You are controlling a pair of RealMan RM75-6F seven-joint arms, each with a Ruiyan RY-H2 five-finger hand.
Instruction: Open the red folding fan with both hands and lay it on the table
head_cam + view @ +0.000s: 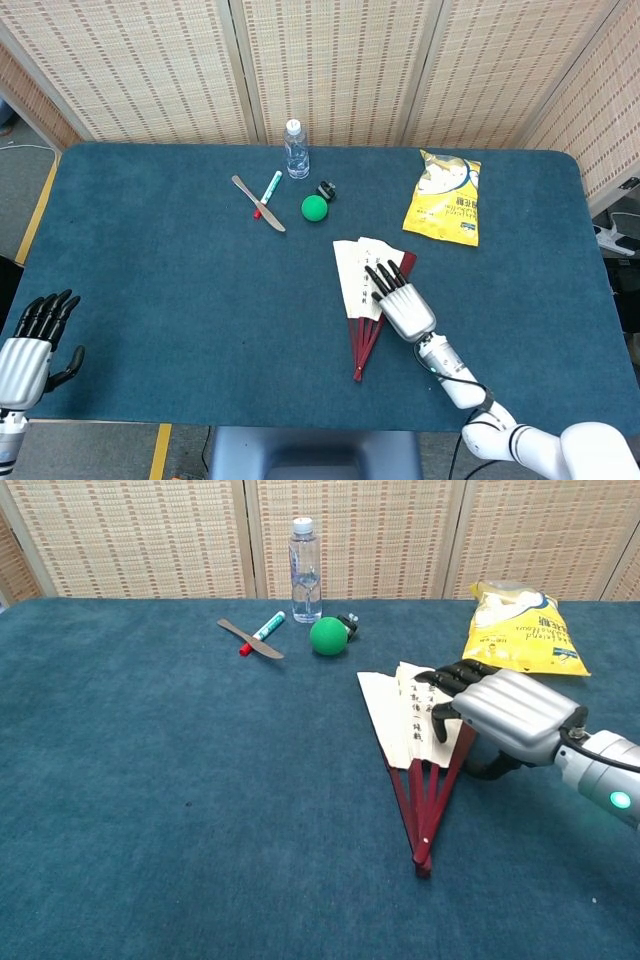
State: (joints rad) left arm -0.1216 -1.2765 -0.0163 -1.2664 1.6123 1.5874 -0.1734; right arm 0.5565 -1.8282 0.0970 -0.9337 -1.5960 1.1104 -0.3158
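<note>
The red folding fan (pixel 350 276) lies partly spread on the blue table, cream paper leaves toward the back and red ribs meeting at a pivot near the front; in the chest view the fan (pixel 389 718) sits right of centre. My right hand (pixel 398 300) lies over the fan's right side, fingers stretched across the paper and the outer red rib. In the chest view the right hand (pixel 500 715) touches the fan's right edge with the thumb held apart behind it. My left hand (pixel 30 340) hovers at the near left table edge, fingers spread, holding nothing.
Behind the fan stand a water bottle (pixel 296 150), a green ball (pixel 314 207), a small black object (pixel 326 190), a marker (pixel 269 190) and a knife (pixel 258 203). A yellow snack bag (pixel 445 197) lies at the back right.
</note>
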